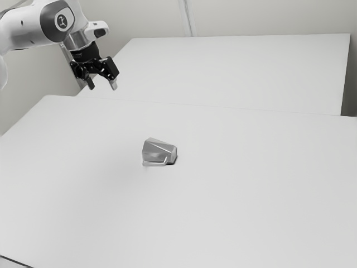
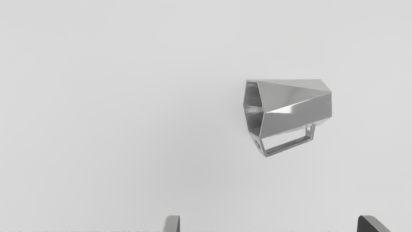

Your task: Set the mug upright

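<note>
1. Metal faceted mug (image 1: 159, 152) lies on its side on the white table (image 1: 223, 218), near the middle of the exterior frame, slightly left and up. Not upright.
2. Black two-finger gripper (image 1: 102, 87) hangs in the upper left of that frame, above table level, well apart from the mug. Fingers (image 2: 173, 224) spread wide, holding nothing; their tips show at the bottom edge of the wrist frame.
3. Step in hand, by my judgement: reaching for the mug. Righting it remains to be done.
4. Next move calls for bringing the open gripper over the mug, lowering, closing on the body or handle, then turning it until the base is down. Smooth, slanted facets may let it slip or roll.
5. Container: the mug only. Its mouth (image 2: 253, 109) is open and faces sideways, toward the left of the wrist frame. Bare, shiny inner walls visible; deepest part hidden, contents there cannot be told.
6. Handle (image 2: 289, 146) juts from the body's lower side in the wrist frame, an angular loop, unobstructed.
</note>
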